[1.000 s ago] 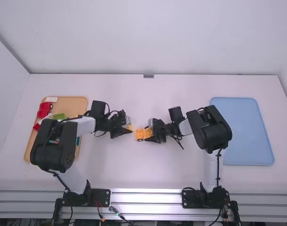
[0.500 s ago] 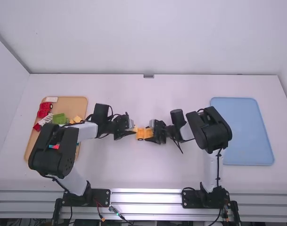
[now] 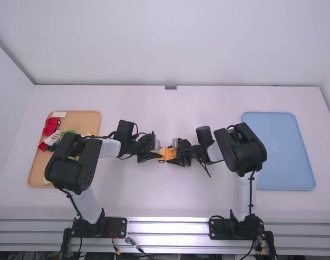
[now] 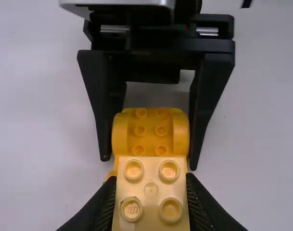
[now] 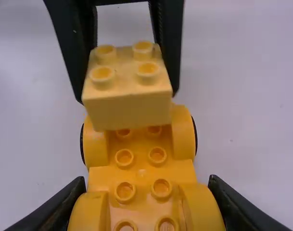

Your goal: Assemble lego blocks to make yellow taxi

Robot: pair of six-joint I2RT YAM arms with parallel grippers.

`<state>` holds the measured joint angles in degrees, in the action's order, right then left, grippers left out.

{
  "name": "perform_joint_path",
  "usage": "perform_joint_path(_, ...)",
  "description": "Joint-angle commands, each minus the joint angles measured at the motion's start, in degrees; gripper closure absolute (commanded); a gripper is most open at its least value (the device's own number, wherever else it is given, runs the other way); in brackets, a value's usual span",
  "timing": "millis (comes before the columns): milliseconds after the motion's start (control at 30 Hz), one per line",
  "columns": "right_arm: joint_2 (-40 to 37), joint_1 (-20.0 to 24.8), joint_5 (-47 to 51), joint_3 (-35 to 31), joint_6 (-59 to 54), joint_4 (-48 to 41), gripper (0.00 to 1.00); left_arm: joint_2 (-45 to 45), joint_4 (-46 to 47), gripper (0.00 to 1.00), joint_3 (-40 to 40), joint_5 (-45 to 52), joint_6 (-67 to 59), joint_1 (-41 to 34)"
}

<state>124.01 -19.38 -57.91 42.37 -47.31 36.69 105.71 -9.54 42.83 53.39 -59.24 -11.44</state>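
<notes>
Pale yellow was noted on the studded brick [image 4: 151,192], orange-yellow on the wheeled base [image 5: 141,173], black on its tyres [image 5: 82,144]. White was recorded on the table [image 3: 181,200], light blue on the right-edge tray [image 3: 284,157], tan on the left-edge tray [image 3: 86,116], red on the block [image 3: 52,123] at its far left corner.

Yellow car base [image 5: 140,175] partly hidden

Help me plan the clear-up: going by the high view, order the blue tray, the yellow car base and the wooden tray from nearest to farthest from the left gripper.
From the left gripper:
1. Yellow car base, right beside it, mid-table.
2. Wooden tray, on the left side.
3. Blue tray, on the right side.
</notes>
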Motion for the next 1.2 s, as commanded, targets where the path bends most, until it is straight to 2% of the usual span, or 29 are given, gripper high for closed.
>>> perform_joint_path(0, 0.8, -0.2, 2.3, -0.7, 0.8, -1.0, 0.43, 0.8, 0.4, 0.98, 1.4, 1.8, 1.0, -0.2)
perform_joint_path(667, 0.8, -0.2, 2.3, -0.7, 0.8, -1.0, 0.43, 4.0, -0.2, 0.98, 1.7, 2.5, 0.3, -1.7)
perform_joint_path(1167, 0.8, -0.2, 2.3, -0.7, 0.8, -1.1, 0.42, 4.0, -0.8, 0.98, 1.7, -3.3, -2.1, -1.7)
